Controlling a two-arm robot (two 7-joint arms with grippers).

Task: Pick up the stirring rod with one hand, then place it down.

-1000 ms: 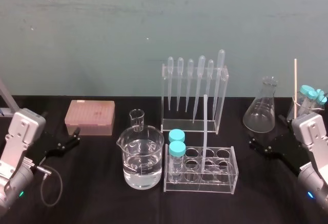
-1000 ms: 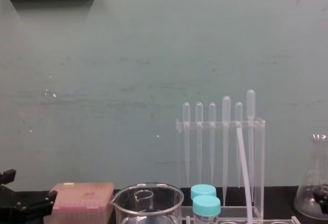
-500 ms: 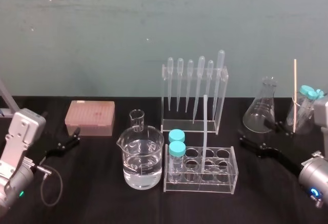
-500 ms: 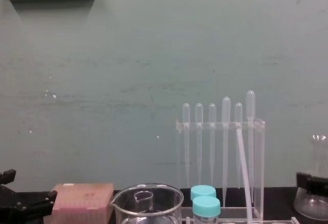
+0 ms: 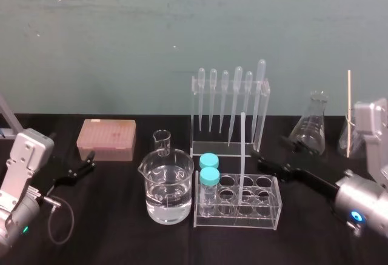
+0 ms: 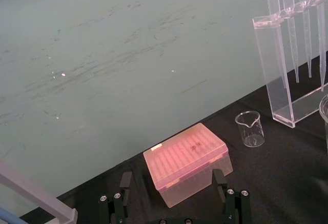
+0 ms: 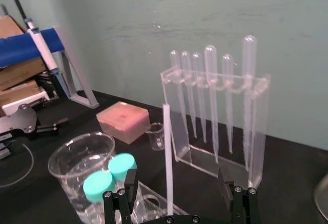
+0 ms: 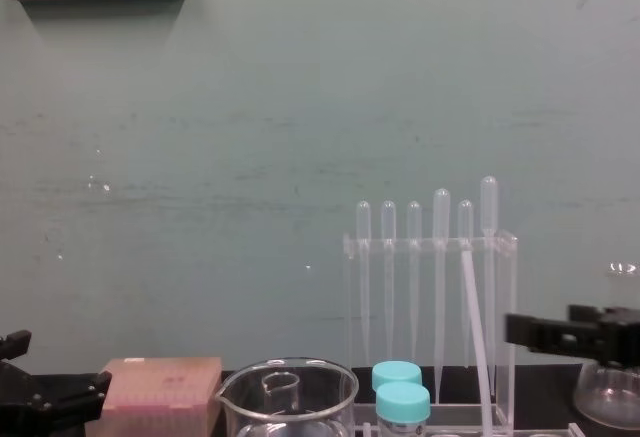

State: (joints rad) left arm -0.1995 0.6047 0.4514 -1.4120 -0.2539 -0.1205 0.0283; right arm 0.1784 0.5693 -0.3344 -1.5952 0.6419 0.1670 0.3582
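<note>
- Standing tilted in a middle hole of the tube rack (image 5: 267, 218), the rod (image 5: 241, 156) rises well above the tube rack's top. Nothing grips it.
- Two teal-capped tubes (image 5: 209, 169) fill the holes at the tube rack's left end.
- A beaker (image 5: 168, 186), part full of clear liquid, sits just beside the tube rack's left end.
- The right gripper (image 5: 268, 147) hangs over the tube rack's back right corner, pointing at the rod. Its jaws are spread wide and hold nothing. The nearer fingertip is close to the rod and not touching it. In the right wrist view the rod lines up between the two fingers (image 7: 126, 183), ahead of them.
- The left gripper (image 5: 85, 163) sits low, well to the left of the tube rack, jaws apart and empty.
- A small beaker (image 5: 162, 141) stands behind the tube rack's left end, just past the large beaker.
- A pink tip box (image 5: 106, 138) lies farther left of the tube rack and behind it.
- The pipette stand (image 5: 230, 147) is directly behind the tube rack, with six pipettes hanging in it.
- A flask (image 5: 310, 127) stands behind and to the right of the tube rack, beyond the right gripper.
</note>
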